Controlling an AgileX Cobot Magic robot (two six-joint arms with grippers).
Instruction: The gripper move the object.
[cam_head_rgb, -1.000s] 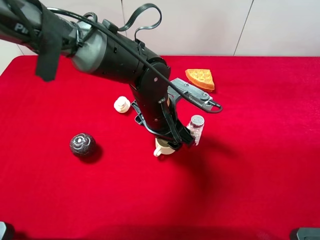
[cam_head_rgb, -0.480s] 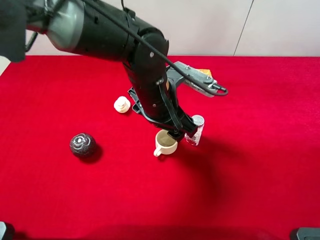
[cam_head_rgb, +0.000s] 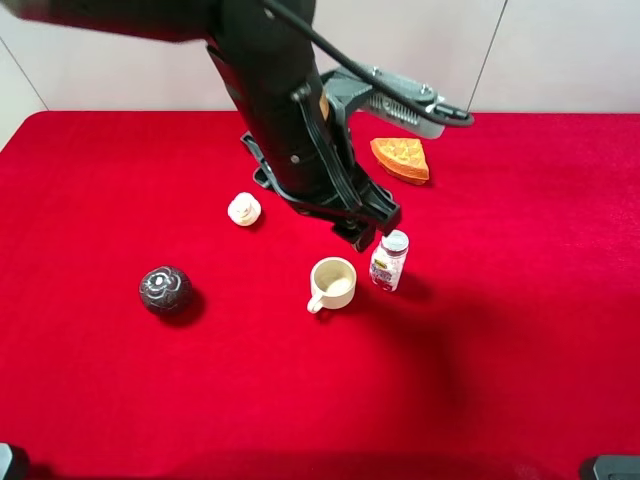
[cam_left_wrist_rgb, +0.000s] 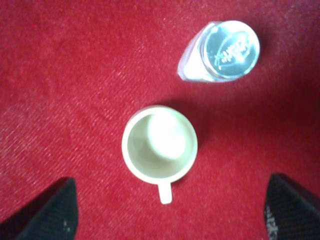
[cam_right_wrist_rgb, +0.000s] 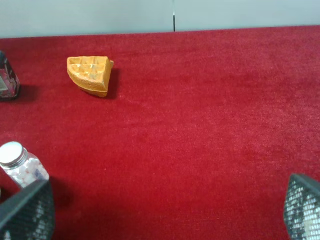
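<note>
The cream mug (cam_head_rgb: 333, 283) stands upright on the red cloth, its handle toward the front left. My left gripper (cam_head_rgb: 366, 233) hangs above and just behind it, open and empty, not touching it. In the left wrist view the mug (cam_left_wrist_rgb: 160, 146) lies below, between the two spread black fingertips (cam_left_wrist_rgb: 57, 210) of the left gripper (cam_left_wrist_rgb: 172, 207), and its pale inside shows. My right gripper (cam_right_wrist_rgb: 165, 212) is open and empty over bare cloth. It does not show in the exterior view.
A small pill bottle (cam_head_rgb: 389, 259) with a silver cap stands right beside the mug, on its right. An orange wedge (cam_head_rgb: 402, 158) lies at the back. A white figurine (cam_head_rgb: 244, 209) and a dark patterned ball (cam_head_rgb: 165, 288) lie to the left.
My left gripper has risen and drawn back from the mug. The mug stays standing on the cloth next to the bottle.
</note>
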